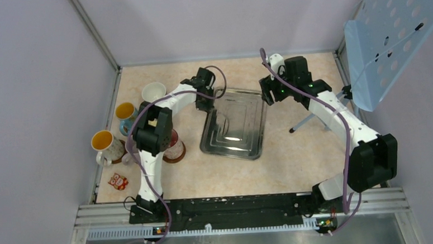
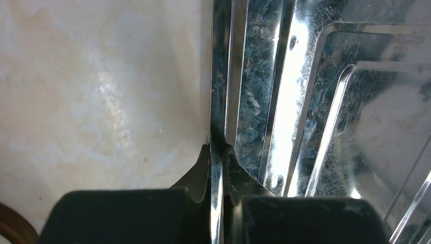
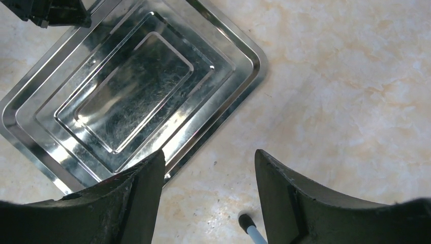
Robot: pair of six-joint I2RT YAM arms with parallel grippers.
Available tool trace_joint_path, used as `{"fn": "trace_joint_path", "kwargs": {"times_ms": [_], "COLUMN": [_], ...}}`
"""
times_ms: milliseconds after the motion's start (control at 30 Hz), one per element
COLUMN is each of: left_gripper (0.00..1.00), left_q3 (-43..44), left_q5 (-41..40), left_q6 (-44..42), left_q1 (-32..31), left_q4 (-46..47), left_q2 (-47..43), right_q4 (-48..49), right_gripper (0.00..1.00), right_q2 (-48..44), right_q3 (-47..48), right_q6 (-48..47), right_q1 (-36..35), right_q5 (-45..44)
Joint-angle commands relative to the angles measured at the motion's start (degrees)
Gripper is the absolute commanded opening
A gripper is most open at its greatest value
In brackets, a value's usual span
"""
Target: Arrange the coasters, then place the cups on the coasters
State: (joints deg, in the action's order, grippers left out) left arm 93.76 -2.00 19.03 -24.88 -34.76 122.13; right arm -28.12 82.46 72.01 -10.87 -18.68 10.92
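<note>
— Beige marbled tabletop [image 1: 295,162] is lying between lilac walls, operator, with the steel tray [image 1: 234,126] sitting at its middle. Which entry are you wanting first?

— Grippers, please.

— Your left gripper [image 2: 217,147] is pinching the tray's raised rim [image 2: 221,76]. Its fingers [image 2: 201,168] are pressing together on the thin metal edge at the tray's far left side. Your right gripper [image 3: 208,157] is hovering over the tray's far right corner, its jaws standing spread and gripping nothing.

— And the cups?

— All four on view are standing at the table's left side, well apart from the tray. The cream cup [image 1: 154,91] is sitting farthest back. The blue cup with yellow inside [image 1: 125,113] is standing just in front of it. The patterned cup with orange inside [image 1: 103,143] is standing against the left wall. The red cup [image 1: 174,142] is resting on a brown coaster [image 1: 171,159], your left arm partly hiding both.

— Sundries?

— One small orange-and-white item [image 1: 118,181] is lying near the left arm's base. One white rod [image 1: 301,126] is lying right of the tray, and one blue perforated panel [image 1: 394,34] is leaning at the upper right.
</note>
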Motion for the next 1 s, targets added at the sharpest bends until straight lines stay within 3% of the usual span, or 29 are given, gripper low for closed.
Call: {"fn": "trace_joint_path", "kwargs": {"times_ms": [0, 333, 433, 500, 633, 667, 767, 967], "left_gripper": [0.0, 0.12, 0.2, 0.38, 0.89, 0.98, 0.99, 0.99], "left_q3": [-4.5, -10.1, -11.0, -10.1, -6.5, -5.6, -1.8, 12.3], "left_q5": [-6.2, -7.2, -6.3, -4.3, -3.6, -3.8, -1.5, 16.1], "left_q6": [6.2, 10.0, 10.5, 9.6, 5.5, 4.4, -0.6, -12.2], "left_q1": [0.4, 0.2, 0.2, 0.2, 0.2, 0.3, 1.0, 4.2], "left_q4": [-3.4, -3.1, -2.7, -2.2, -2.8, -3.0, -3.3, -9.6], "left_q2": [-3.9, -6.2, -6.1, -5.9, -7.0, -7.5, -9.5, -9.9], "right_q4": [0.3, 0.4, 0.5, 0.5, 0.5, 0.5, 0.5, 1.0], "right_gripper": [0.65, 0.65, 0.65, 0.65, 0.65, 0.65, 0.65, 0.66], "right_q2": [-2.4, -2.2, -2.3, -2.3, -2.3, -2.4, -2.3, -2.5], "right_q3": [-0.5, -0.5, -0.8, -1.0, -0.6, -0.4, 0.3, 2.0], "right_q6": [0.7, 0.9, 1.2, 1.2, 0.9, 0.8, 0.8, 0.9], "right_q1": [0.2, 0.2, 0.2, 0.2, 0.2, 0.2, 0.2, 0.2], "right_q5": [1.4, 2.0, 2.0, 2.2, 2.3, 2.3, 2.9, 5.0]}}
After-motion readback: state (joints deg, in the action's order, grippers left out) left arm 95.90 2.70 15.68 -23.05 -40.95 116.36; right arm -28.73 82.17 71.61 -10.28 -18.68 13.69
